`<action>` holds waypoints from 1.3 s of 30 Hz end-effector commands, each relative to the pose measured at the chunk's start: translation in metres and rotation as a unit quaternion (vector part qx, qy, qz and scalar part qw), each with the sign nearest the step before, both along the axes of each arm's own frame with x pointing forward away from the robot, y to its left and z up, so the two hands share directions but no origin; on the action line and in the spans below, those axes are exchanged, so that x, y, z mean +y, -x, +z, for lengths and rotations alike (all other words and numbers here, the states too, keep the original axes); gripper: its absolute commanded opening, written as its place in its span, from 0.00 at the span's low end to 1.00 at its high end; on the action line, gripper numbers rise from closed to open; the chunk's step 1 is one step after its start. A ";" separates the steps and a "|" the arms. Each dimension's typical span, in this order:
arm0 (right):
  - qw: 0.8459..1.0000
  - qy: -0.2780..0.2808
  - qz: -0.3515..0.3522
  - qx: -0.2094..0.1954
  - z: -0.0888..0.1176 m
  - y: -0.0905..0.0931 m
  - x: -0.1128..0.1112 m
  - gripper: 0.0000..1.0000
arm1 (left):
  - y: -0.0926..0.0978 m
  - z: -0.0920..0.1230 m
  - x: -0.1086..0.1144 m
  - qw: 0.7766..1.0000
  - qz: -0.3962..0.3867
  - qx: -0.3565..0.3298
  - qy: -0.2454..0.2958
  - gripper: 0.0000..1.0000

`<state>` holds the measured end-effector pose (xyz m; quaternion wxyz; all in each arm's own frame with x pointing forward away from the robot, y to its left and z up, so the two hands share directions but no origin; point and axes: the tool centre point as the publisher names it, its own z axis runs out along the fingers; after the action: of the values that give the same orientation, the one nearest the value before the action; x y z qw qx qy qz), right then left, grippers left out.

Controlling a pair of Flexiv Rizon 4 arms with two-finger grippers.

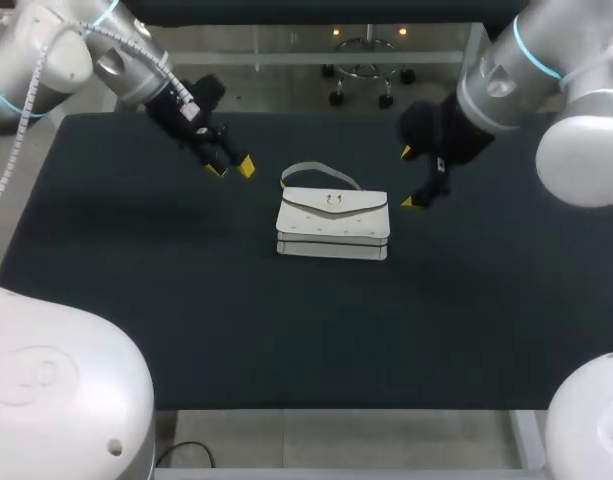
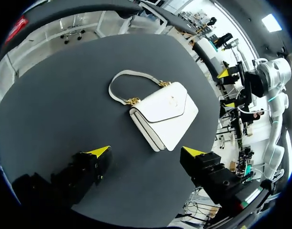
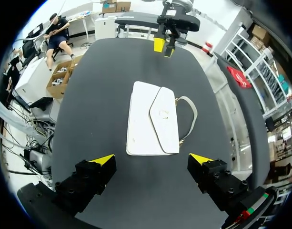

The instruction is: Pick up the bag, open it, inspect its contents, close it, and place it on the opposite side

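A white handbag (image 1: pixel 332 224) with a closed flap, gold clasp and curved handle lies flat in the middle of the black table (image 1: pixel 136 290). My left gripper (image 1: pixel 231 168) hangs open to the bag's left and slightly behind it. My right gripper (image 1: pixel 410 177) hangs open just off the bag's right end. Ahead of the open left gripper (image 2: pixel 146 151) the bag (image 2: pixel 165 113) lies with its handle (image 2: pixel 118 82) on the far side. The bag (image 3: pixel 153 119) also lies ahead of the open right gripper (image 3: pixel 152 158), and beyond it the other arm's yellow fingertips (image 3: pixel 159 45) show. Nothing is held.
Around the bag the black tabletop stretches bare to the front edge (image 1: pixel 316 408), with wide room on both sides. The arms' white bases (image 1: pixel 56 400) stand at the near corners.
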<state>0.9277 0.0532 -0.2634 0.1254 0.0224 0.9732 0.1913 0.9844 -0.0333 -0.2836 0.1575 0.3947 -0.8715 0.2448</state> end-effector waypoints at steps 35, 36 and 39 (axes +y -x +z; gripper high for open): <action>0.993 0.074 -0.015 -0.088 -0.020 0.026 0.065 1.00 | -0.025 0.017 0.007 0.932 -0.255 -0.237 -0.097 1.00; 0.993 0.071 -0.016 -0.090 -0.022 0.028 0.065 1.00 | -0.026 0.017 0.007 0.926 -0.266 -0.247 -0.099 1.00; 0.992 0.071 -0.018 -0.100 -0.028 0.034 0.066 1.00 | -0.029 0.018 0.008 0.906 -0.308 -0.275 -0.097 1.00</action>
<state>0.8994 0.1184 -0.2833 0.2017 0.0091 0.9724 0.1169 1.0177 -0.0250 -0.2661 -0.0117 0.1358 -0.9705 0.1991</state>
